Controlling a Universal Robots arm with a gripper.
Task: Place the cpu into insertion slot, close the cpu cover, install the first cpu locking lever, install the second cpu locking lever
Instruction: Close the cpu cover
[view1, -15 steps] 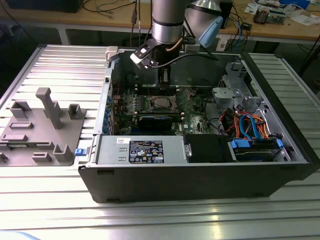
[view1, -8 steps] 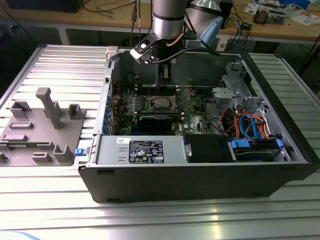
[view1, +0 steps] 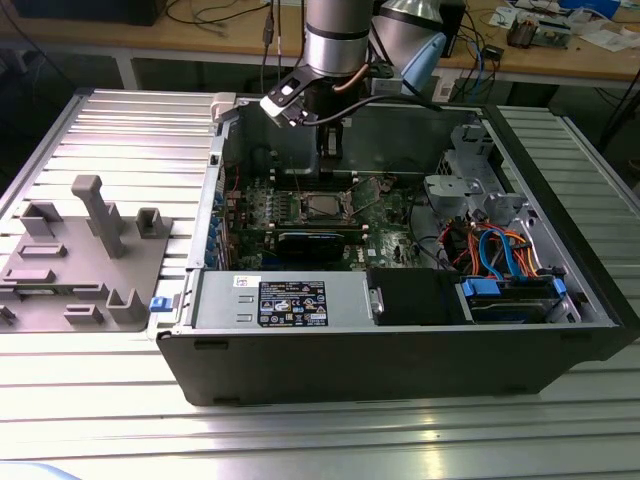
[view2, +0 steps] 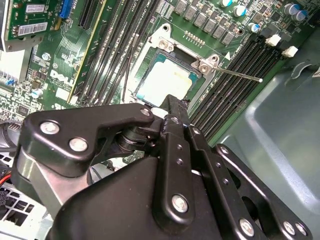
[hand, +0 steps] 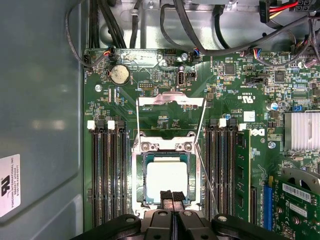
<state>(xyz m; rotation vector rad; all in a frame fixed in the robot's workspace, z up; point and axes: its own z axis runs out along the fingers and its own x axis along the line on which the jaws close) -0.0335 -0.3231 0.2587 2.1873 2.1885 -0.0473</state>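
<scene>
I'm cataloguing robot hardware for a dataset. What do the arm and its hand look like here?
The arm is a silvery-grey metal tube with a pale blue joint cap and black cables at its wrist, beside a white camera mount. The hand is matte black, built of chunky linkage bars fastened with shiny silver screws.
</scene>
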